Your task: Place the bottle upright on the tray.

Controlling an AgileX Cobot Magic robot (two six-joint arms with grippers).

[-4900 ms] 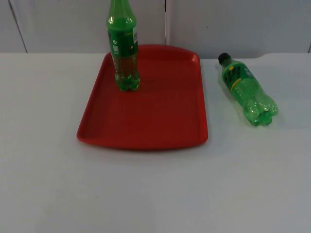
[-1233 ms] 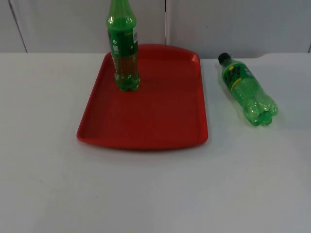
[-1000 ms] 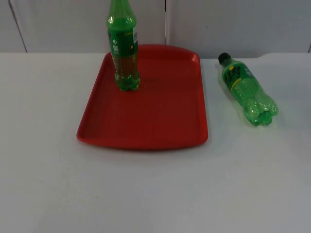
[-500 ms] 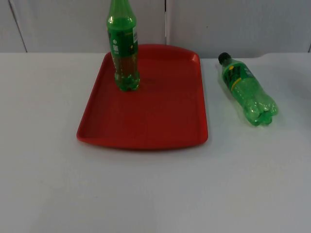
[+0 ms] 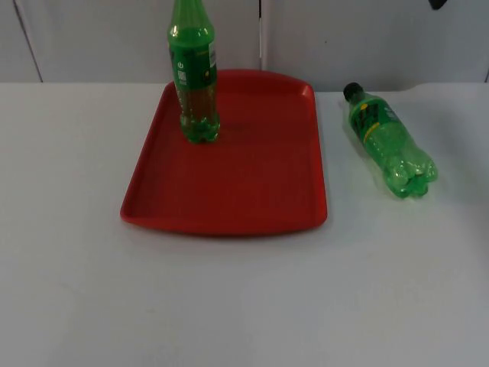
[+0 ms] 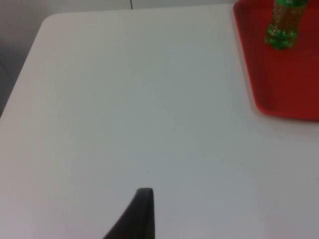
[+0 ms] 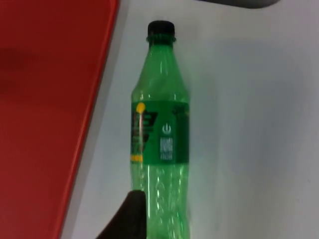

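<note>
A red tray (image 5: pixel 229 176) lies on the white counter (image 5: pixel 244 298), its far edge close to the grey partition wall (image 5: pixel 344 38). One green bottle stands upright (image 5: pixel 193 73) on the tray, in the tray's far part toward its left edge, base flat on the red surface.

The second green bottle (image 5: pixel 390 141) lies on its side on the counter just beside the tray's right edge, apart from it and not touching. Its black cap (image 5: pixel 351 92) points toward the wall and its lobed base toward the counter's near side, the body angled slightly away from the tray as it runs nearer.

In the right wrist view the lying bottle (image 7: pixel 162 144) runs lengthwise ahead of the right gripper, cap (image 7: pixel 161 29) farthest from it, label facing up, with the tray's edge (image 7: pixel 87 134) alongside it. One black fingertip (image 7: pixel 130 216) of the right gripper overlaps the lower body of the bottle on the side nearer the tray. I cannot tell whether it touches the plastic or hangs above it, nor whether the fingers are apart or together.

In the left wrist view one black fingertip (image 6: pixel 139 214) of the left gripper is over bare counter (image 6: pixel 124 109), well apart from the tray (image 6: pixel 284 84) and the standing bottle (image 6: pixel 284 25). Its fingers' state cannot be told either; this arm waits.
</note>
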